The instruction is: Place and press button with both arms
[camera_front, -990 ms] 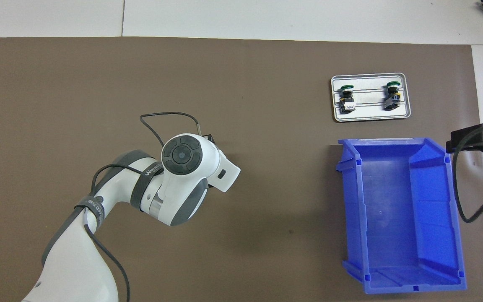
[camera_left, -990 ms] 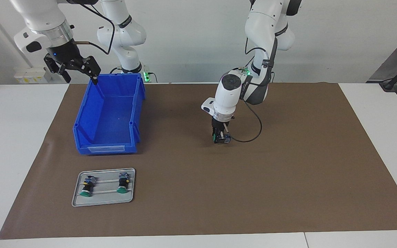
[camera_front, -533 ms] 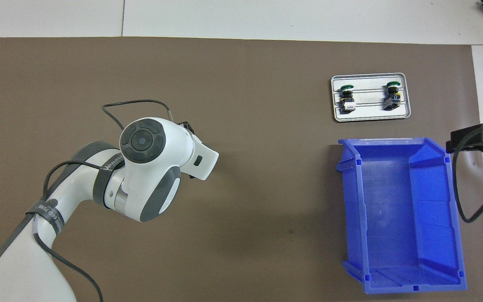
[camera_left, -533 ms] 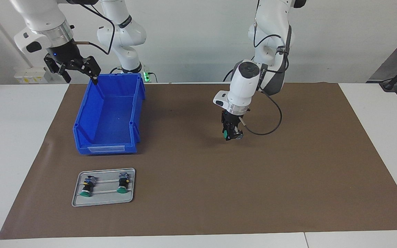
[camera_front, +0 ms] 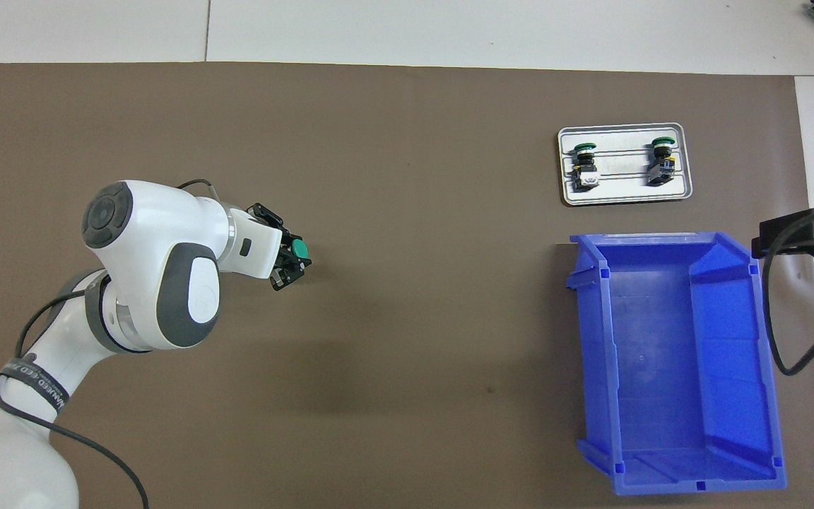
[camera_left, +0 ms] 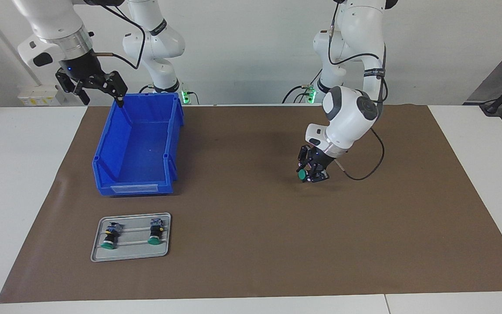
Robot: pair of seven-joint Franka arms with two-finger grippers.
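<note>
My left gripper is shut on the button, with its green cap turned sideways. It holds the button tilted and low over the middle of the brown mat. In the overhead view the left gripper and the button's green cap show past the white wrist. My right gripper is open and empty. It waits in the air over the end of the blue bin farthest from the robots, and only its edge shows in the overhead view.
A small metal tray lies farther from the robots than the bin and holds two more green-capped buttons, one with a yellow band and one beside it. The tray and the bin also show in the overhead view.
My left arm has swung toward its own end of the table with the button, and its wrist has tilted so the green cap shows. The right arm has not moved.
</note>
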